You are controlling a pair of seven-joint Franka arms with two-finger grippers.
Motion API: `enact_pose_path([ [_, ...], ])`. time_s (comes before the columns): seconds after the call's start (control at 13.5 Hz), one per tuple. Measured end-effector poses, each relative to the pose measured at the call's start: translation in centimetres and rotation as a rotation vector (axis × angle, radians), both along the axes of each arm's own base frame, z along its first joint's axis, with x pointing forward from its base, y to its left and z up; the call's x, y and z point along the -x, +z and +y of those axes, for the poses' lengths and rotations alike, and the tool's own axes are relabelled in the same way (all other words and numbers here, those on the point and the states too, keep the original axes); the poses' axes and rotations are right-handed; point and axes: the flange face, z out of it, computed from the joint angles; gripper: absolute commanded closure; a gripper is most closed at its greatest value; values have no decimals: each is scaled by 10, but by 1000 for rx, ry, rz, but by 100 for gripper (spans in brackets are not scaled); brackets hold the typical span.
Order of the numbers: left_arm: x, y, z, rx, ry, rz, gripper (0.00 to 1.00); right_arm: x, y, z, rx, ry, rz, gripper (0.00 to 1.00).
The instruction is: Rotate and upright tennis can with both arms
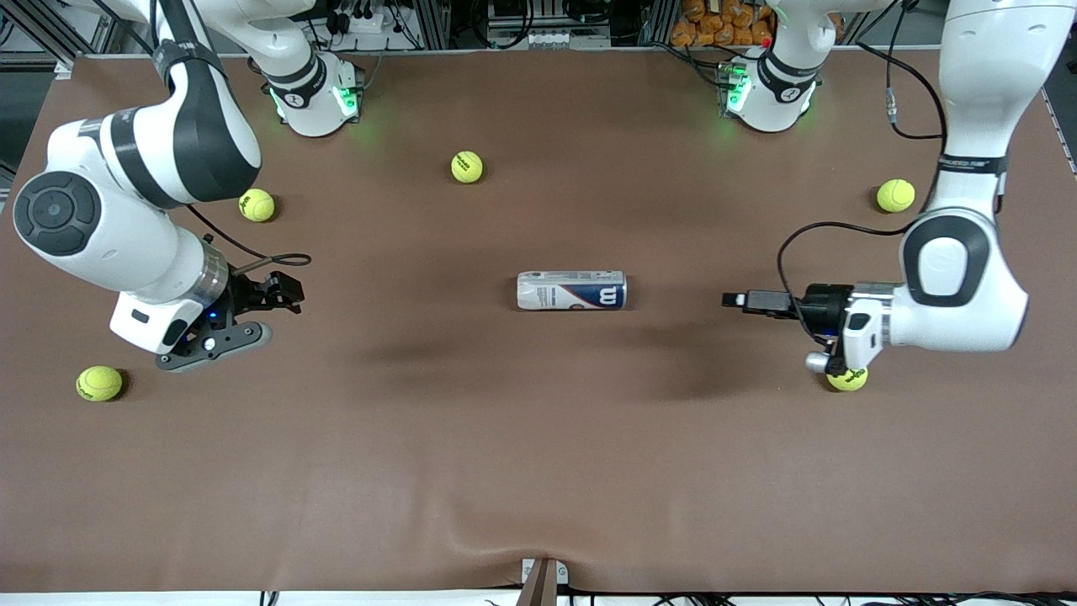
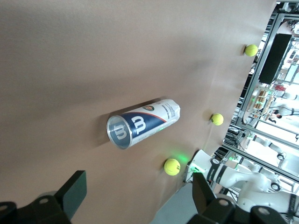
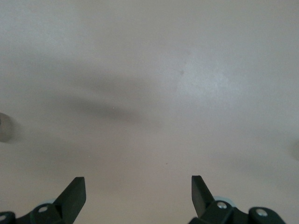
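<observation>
The tennis can point(image 1: 572, 290) lies on its side in the middle of the brown table, its dark blue "W" band toward the left arm's end. My left gripper point(image 1: 734, 299) is open and empty, level with the can and apart from it, toward the left arm's end. In the left wrist view the can point(image 2: 142, 123) lies ahead of the open gripper point(image 2: 138, 191), its metal end facing it. My right gripper point(image 1: 282, 292) is open and empty toward the right arm's end, well away from the can. The right wrist view shows the open gripper point(image 3: 138, 189) above bare table.
Several yellow-green tennis balls lie about: one point(image 1: 467, 167) farther from the camera than the can, one point(image 1: 257, 204) and one point(image 1: 99, 383) near the right arm, one point(image 1: 895, 195) near the left arm, one point(image 1: 847, 379) partly under the left wrist.
</observation>
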Motion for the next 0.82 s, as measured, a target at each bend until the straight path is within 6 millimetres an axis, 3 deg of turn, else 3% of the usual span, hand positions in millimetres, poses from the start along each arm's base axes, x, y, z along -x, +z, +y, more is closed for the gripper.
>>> enact_pose_path([
  [0.22,16,-19,-27,23,4,-28,0,2,5,-20,8,-49,23,0],
  [0.45,36,-37,-27,108,19,-50,0,7,16,-46,13,-89,41,0],
  [0.82,60,-72,-27,183,51,-88,0,9,17,-39,11,-78,46,0],
])
